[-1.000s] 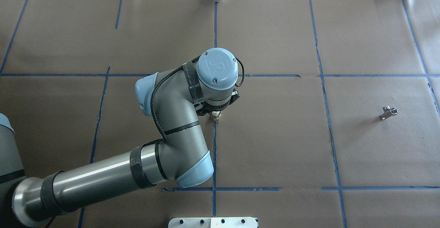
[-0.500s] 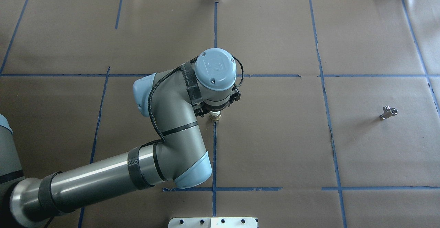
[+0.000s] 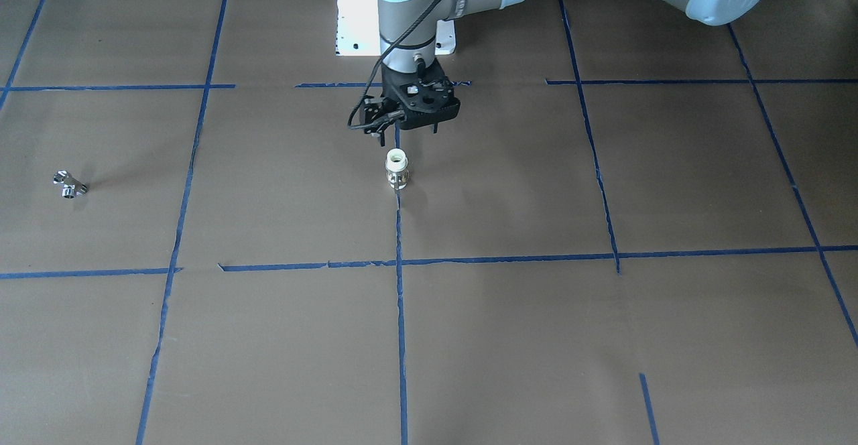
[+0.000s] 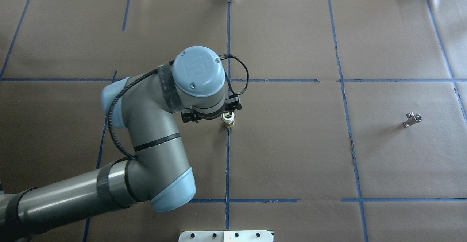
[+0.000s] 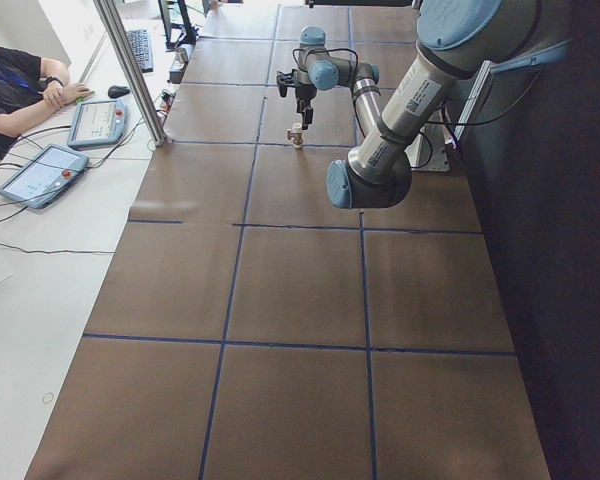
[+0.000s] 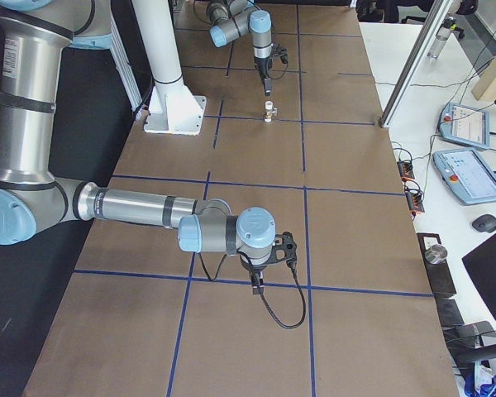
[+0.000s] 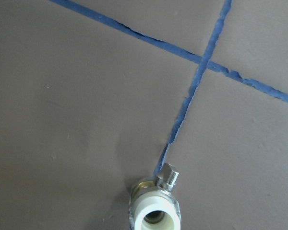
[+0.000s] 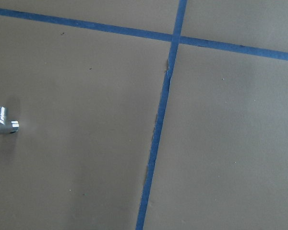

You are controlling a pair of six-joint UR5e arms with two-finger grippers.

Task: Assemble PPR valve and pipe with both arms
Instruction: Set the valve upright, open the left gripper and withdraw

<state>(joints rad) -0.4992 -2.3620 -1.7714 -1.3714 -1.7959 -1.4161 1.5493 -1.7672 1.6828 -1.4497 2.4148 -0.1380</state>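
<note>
White plastic makes the top of the valve [image 3: 397, 170], and its lower part is shiny metal. The valve stands upright on the table [image 3: 536, 338], and nothing touches it. Its top is an open round hole. A little metal nub [image 7: 168, 176] sticks out from its side. The valve sits right on a blue tape line [image 3: 400, 230].

The left end effector [image 3: 406, 130] hangs in the air above the valve, a bit to the robot's side of it. Its two fingers are apart and hold nothing. A black cable [image 4: 240, 78] loops beside it. The left wrist view shows the valve at its bottom edge.

The right end effector [image 6: 259, 285] is well apart from the valve. It hangs high over the table, near a spot where two blue lines cross. It shows only in the side view, so I cannot tell if its fingers are apart or together. A small shiny metal piece [image 4: 412, 119] lies flat on the table, well apart from the left end effector. The right wrist view shows it at its left edge.

Brown paper covers the table, and the blue tape makes big squares on it. A white plate [image 3: 355, 16] lies behind the left end effector, at the robot's edge of the table. A person [image 5: 15, 85] sits across the table beside two tablets [image 5: 40, 172].
</note>
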